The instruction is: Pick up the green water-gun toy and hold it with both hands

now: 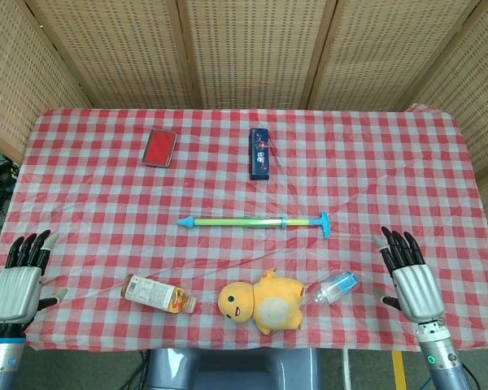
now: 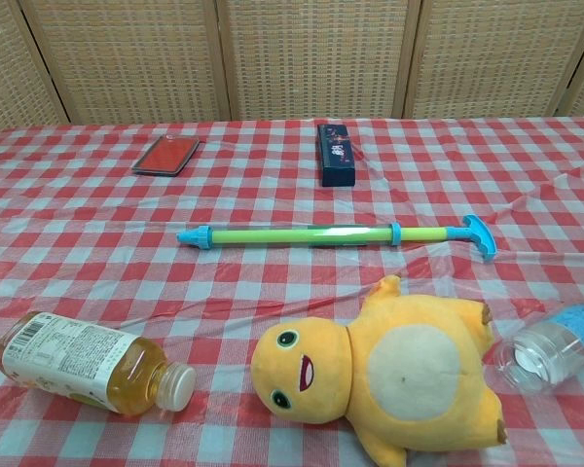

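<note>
The green water-gun toy [image 1: 254,221], probably light, stiff and slick, is lying just behind the yellow plush toy [image 1: 262,301], awaiting a 2-handed barrel grasp while the left hand [image 1: 18,286] and right hand [image 1: 411,281] are hovering open-fingered, holding nothing.

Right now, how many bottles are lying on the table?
2. A tea bottle lies near the front edge, left of the yellow plush toy; a clear bottle with a blue label lies just right of it. None seems hidden.
</note>
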